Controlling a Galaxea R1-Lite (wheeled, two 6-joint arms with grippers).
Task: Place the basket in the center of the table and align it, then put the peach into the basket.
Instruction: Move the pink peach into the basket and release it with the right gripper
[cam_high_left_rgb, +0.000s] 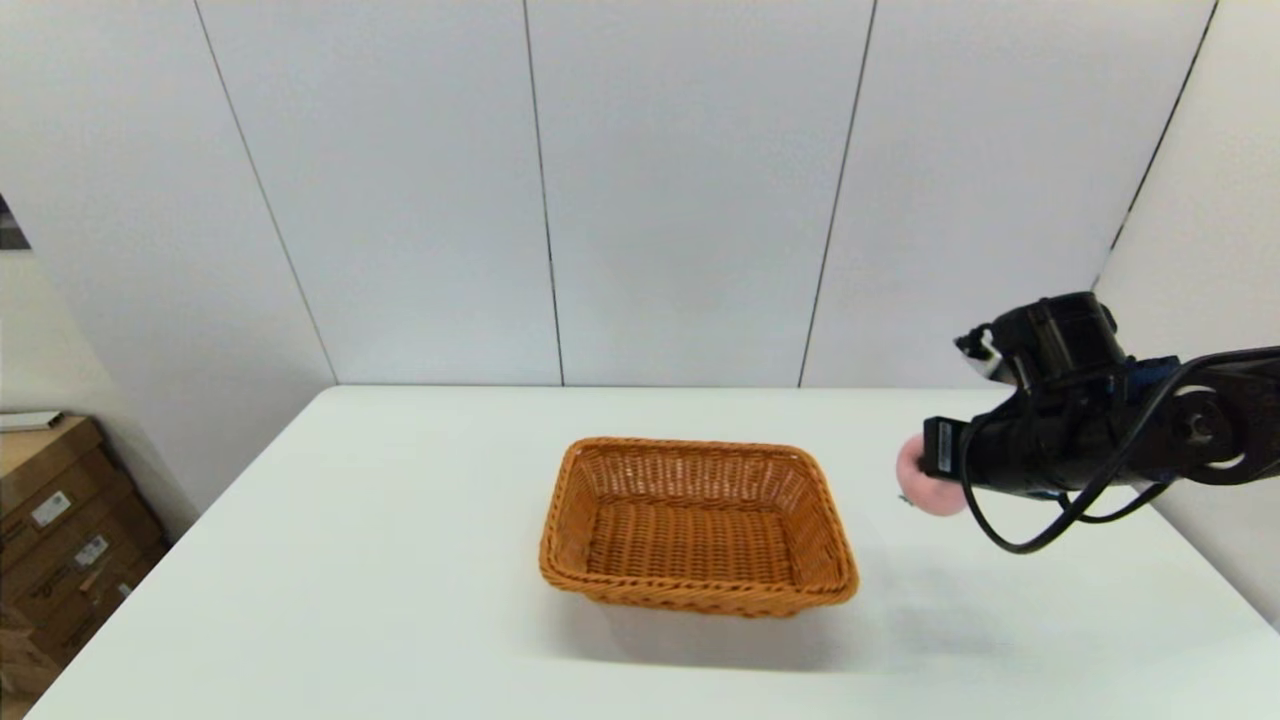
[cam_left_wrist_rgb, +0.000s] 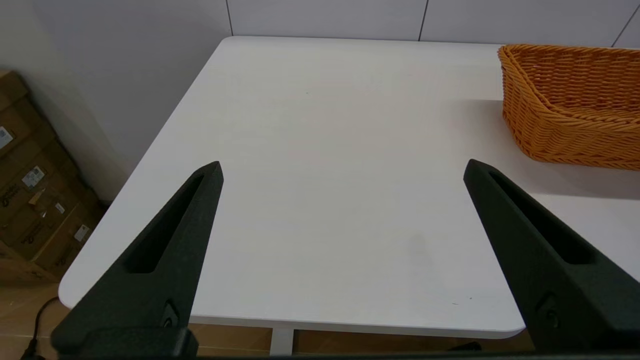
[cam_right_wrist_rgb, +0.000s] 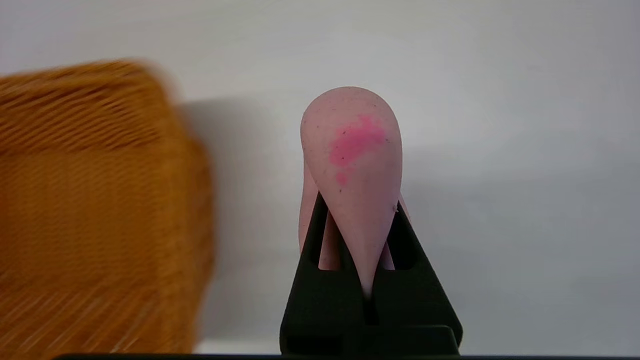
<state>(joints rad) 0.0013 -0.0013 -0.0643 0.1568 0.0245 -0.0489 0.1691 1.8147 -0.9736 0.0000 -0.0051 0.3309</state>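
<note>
The left claw (cam_left_wrist_rgb: 342, 170) hangs wide and idle over bare table (cam_left_wrist_rgb: 325, 150), the empty basket (cam_high_left_rgb: 698, 522) sits mid-table, and beside it the right claw (cam_high_left_rgb: 925, 478), lifted clear, pinches the peach (cam_high_left_rgb: 925, 480) tight, apparently to carry it over the rim.

I count one basket (cam_high_left_rgb: 698, 525) on my one table (cam_high_left_rgb: 350, 560), and nothing lies inside it. There is one peach (cam_high_left_rgb: 925, 485), bearing a single darker pink patch. I have two grippers: my right gripper (cam_right_wrist_rgb: 359, 220), clamped on the peach, and my left gripper (cam_left_wrist_rgb: 342, 172), spread wide. Off the table's left side I count three stacked cardboard boxes (cam_high_left_rgb: 60, 540), perhaps more.
</note>
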